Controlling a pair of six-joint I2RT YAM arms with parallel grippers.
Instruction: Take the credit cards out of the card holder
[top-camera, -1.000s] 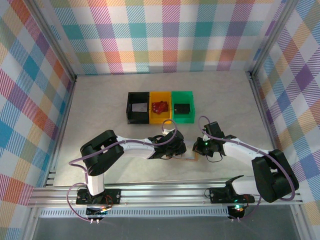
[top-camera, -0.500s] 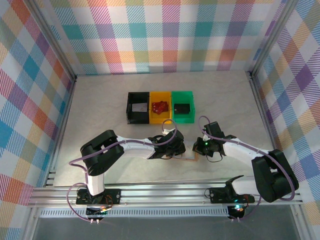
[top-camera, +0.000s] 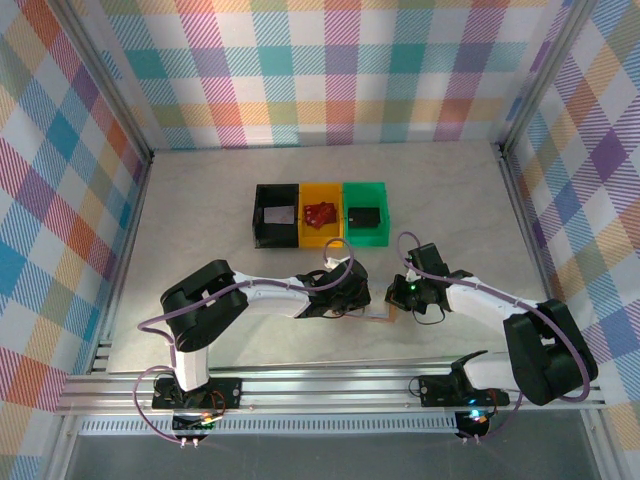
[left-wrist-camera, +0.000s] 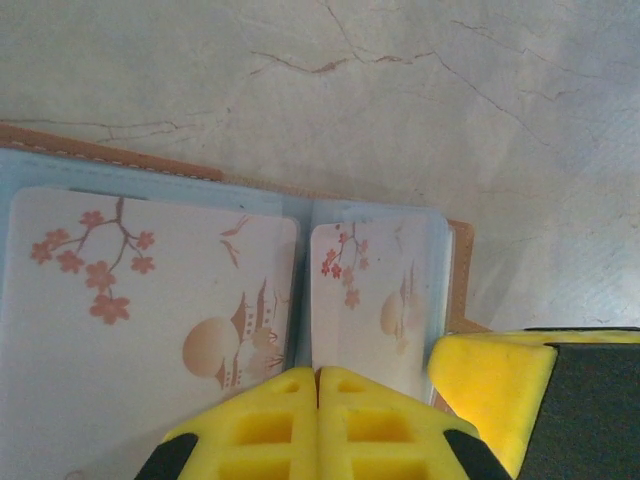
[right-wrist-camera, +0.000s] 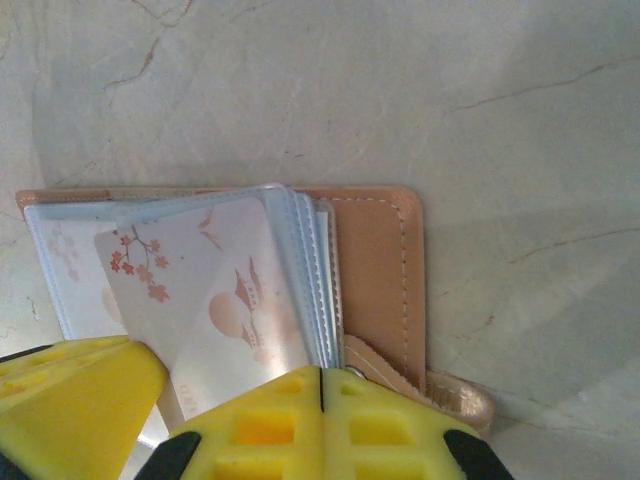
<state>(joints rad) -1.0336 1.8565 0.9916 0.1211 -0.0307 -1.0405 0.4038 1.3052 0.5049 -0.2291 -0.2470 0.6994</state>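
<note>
- The left pincer (left-wrist-camera: 318, 400) is pressed together at the 9 o'clock edge of the credit cards (left-wrist-camera: 150, 320); I cannot tell if it has a grip. Best to pull straight and flat.
- The right pincer (right-wrist-camera: 320, 405), also pressed together, should pin the sleeves (right-wrist-camera: 310, 270).
- The card holder (right-wrist-camera: 375, 260) lies spread on the tabletop (top-camera: 200, 220), at 6 o'clock from the bins (top-camera: 320, 215). It is tan leather; the cards are pale with a blossom print.

Card holder (right-wrist-camera: 375, 270): tan leather-like cover, matt, stitched along the edge. Inner sleeves (left-wrist-camera: 440, 250): thin bluish clear plastic, faintly glossy. Credit cards (left-wrist-camera: 150, 320): smooth pale plastic, printed faces. Table (left-wrist-camera: 400, 100): marble-look, smooth, matt. Left gripper (left-wrist-camera: 318, 375): yellow moulded plastic, matt.
</note>
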